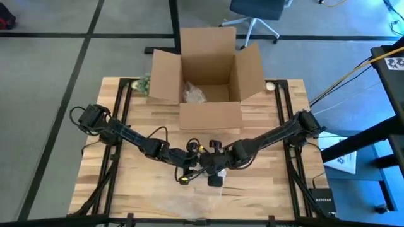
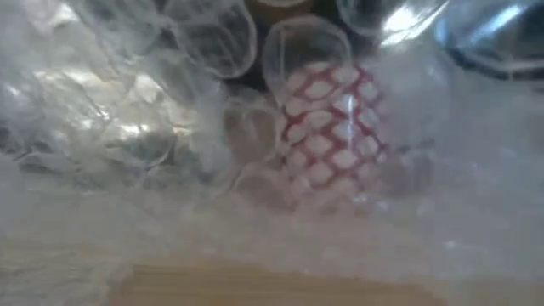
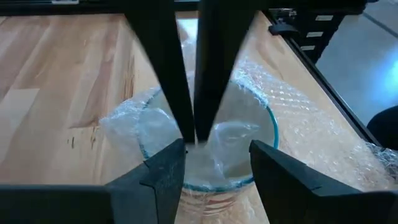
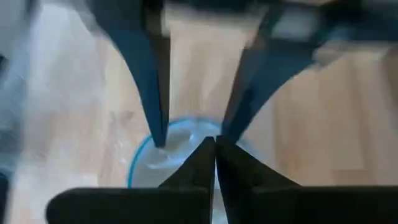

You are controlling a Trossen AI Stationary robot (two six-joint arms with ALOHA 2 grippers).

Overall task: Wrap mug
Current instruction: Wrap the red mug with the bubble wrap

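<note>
High view: we see both arms reaching in from the sides and meeting over the front half of the tabletop (image 1: pixel 139 126), the left gripper (image 1: pixel 188 169) and right gripper (image 1: pixel 215 176) close together. An open cardboard box (image 1: pixel 208 69) stands at the far edge, well apart from them. A sheet of bubble wrap (image 1: pixel 183 203) lies near the front edge.

In the left wrist view we find the mug (image 3: pixel 239 140), clear with a blue rim, standing upright on the wood with bubble wrap bunched around it and trailing off to one side. The left gripper's jaws are spread wide, both over the mug's mouth. The right gripper's jaws are pressed together, their tips down in the mug's mouth where wrap lies; we cannot tell whether they pinch any of it. The right wrist view shows the same arrangement from the opposite side.

In the low view, bubble wrap fills the picture, with a red-and-white lattice pattern (image 2: pixel 327 127) showing through it.
</note>
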